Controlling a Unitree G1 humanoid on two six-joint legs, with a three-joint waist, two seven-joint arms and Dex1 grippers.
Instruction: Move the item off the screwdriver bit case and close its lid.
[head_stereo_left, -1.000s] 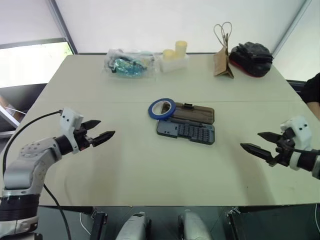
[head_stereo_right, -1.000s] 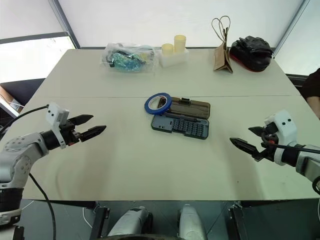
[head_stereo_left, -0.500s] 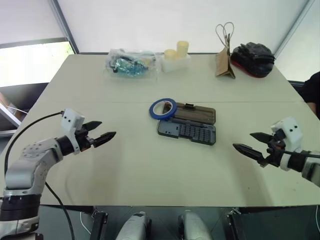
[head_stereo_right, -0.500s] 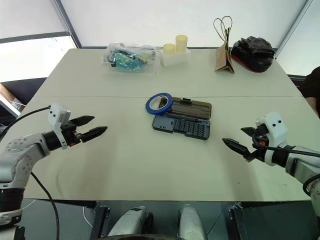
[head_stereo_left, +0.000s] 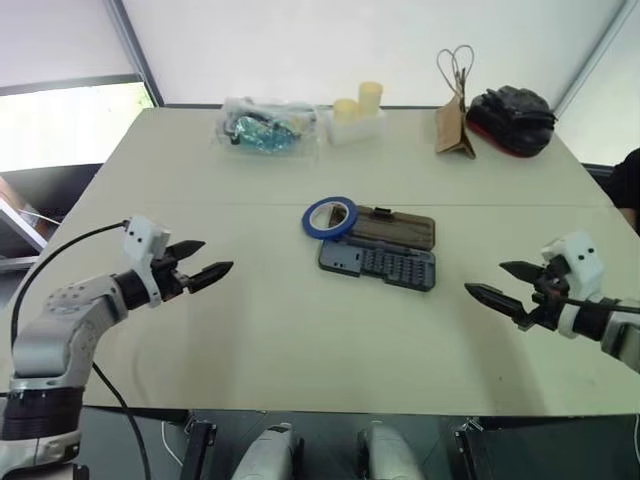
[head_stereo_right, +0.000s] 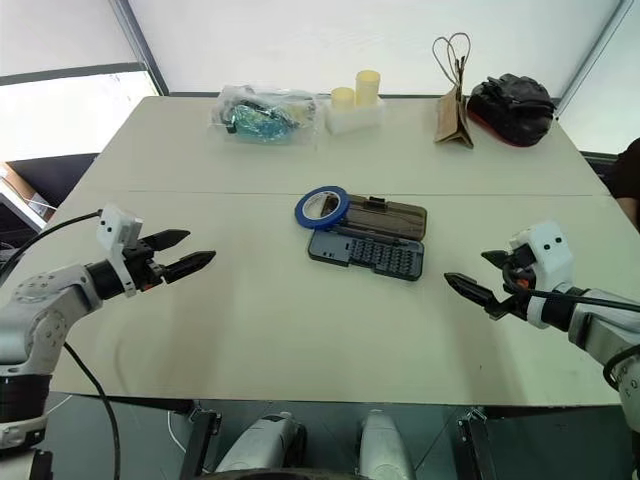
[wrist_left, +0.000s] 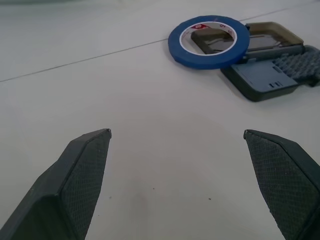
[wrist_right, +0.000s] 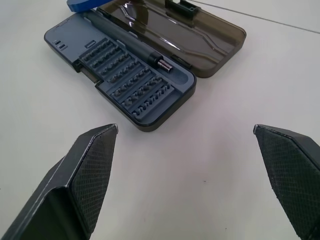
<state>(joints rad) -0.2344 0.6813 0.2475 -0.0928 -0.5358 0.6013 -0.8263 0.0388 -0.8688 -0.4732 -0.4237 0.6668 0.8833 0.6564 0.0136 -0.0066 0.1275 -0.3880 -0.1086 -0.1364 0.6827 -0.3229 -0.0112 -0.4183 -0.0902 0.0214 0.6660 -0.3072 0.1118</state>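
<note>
No readable text, label or number anywhere.

Silver-grey jointed metal arms end in small white camera blocks. Each black two-fingered tool (head_stereo_left: 199, 262) (head_stereo_left: 510, 285) has tapered, cross-hatched pads (wrist_left: 85, 175). A black cable (head_stereo_left: 55, 255) loops from the left arm.

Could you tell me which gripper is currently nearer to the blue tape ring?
Left. The left gripper sits to the left of the tape ring; the right gripper is to the right of the bit case.

Both arms reach in over the tabletop's near edge. The left gripper (head_stereo_left: 206, 264) and right gripper (head_stereo_left: 492, 282) point inward, fingers spread wide, holding nothing.
</note>
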